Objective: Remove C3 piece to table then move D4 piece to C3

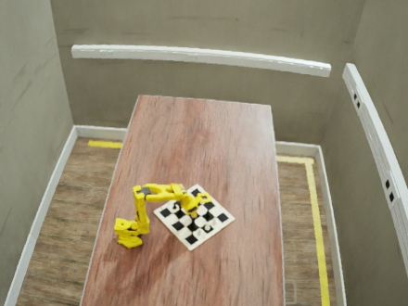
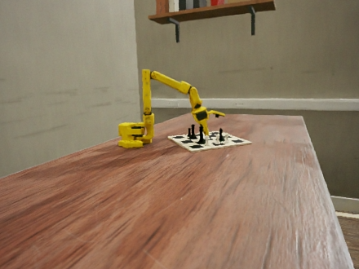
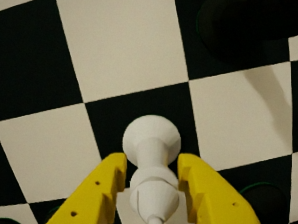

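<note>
The white piece on C3, a bishop, stands upright inside its dark square. My gripper (image 1: 194, 215) (image 2: 207, 134) (image 3: 152, 161) points down over it. The two yellow fingertips are a little apart, one on each side of the white piece, with a narrow dark gap showing beside it; the piece is not gripped. The D4 piece, a black one (image 3: 264, 196), shows only in part at the lower right of the wrist view, past the right finger. The board (image 1: 190, 248) (image 2: 192, 151) lies flat before the arm.
Another black piece (image 3: 240, 25) stands on the dark square B4, at the upper right of the wrist view. Several black and white pieces stand close around the gripper on the board. C4, between the two black pieces, is bare and light.
</note>
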Controlling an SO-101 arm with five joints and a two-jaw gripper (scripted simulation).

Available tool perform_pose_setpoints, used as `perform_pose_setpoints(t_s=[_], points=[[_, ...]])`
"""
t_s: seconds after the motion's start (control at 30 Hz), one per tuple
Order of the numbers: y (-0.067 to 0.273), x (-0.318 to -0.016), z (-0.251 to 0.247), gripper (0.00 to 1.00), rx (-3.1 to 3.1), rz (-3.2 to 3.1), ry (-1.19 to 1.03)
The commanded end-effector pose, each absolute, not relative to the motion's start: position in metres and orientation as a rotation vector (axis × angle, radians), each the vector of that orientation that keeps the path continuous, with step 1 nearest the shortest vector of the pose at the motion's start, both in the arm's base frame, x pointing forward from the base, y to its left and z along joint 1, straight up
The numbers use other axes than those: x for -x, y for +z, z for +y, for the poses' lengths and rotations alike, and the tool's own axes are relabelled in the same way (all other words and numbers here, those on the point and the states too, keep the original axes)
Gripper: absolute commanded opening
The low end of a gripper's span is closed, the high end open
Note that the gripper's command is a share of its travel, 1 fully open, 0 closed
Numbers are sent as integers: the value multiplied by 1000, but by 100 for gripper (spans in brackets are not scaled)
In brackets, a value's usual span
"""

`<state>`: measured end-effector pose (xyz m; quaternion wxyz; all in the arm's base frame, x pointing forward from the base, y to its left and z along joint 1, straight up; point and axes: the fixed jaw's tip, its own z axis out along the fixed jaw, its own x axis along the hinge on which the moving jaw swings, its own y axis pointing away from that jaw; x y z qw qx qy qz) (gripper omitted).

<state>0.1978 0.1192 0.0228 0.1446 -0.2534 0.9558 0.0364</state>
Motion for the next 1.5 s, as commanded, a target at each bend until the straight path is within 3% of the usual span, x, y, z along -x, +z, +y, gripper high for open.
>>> perform_pose_setpoints(t_s=[0.0,1.47], points=[[23,-196,120,10,729,2767,106],[28,-200,120,10,725,2768,102]])
